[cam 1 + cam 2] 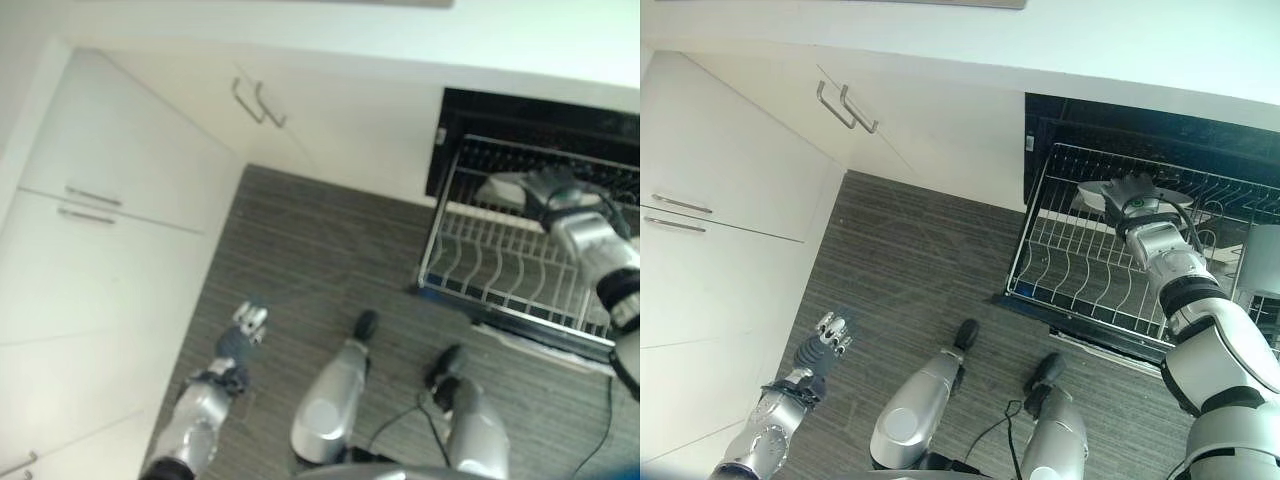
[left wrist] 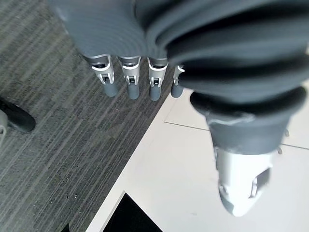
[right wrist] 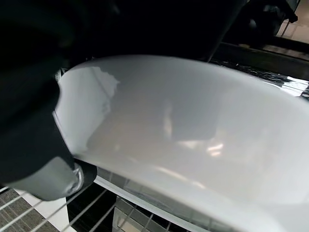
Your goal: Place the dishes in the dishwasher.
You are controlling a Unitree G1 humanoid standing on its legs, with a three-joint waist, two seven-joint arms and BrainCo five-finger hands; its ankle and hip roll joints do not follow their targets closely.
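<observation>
The robot's right hand [image 1: 1132, 203] reaches into the open dishwasher [image 1: 1110, 125], its fingers and thumb closed on the rim of a white plate [image 1: 1095, 193] held over the far part of the pulled-out wire rack [image 1: 1080, 270] — the right wrist view shows the plate's [image 3: 193, 140] glossy white surface close up, with the rack's wires and tines just beneath it, though whether the plate touches them cannot be told. The rack stands out over the dark striped floor [image 1: 920, 270], its rows of white tines bare in the near part; a pale container [image 1: 1262, 258] sits at the rack's right end. The left hand [image 1: 247, 322] hangs low by the robot's left side, well apart from the dishwasher, above the floor near the white cabinet fronts [image 1: 100, 260] — its fingers [image 2: 131, 79] extend straight in a row with the thumb [image 2: 241, 186] held apart, holding nothing. White cabinet doors with metal bar handles [image 1: 847, 107] run along the wall to the left of the dishwasher, under a pale countertop [image 1: 1040, 30]
</observation>
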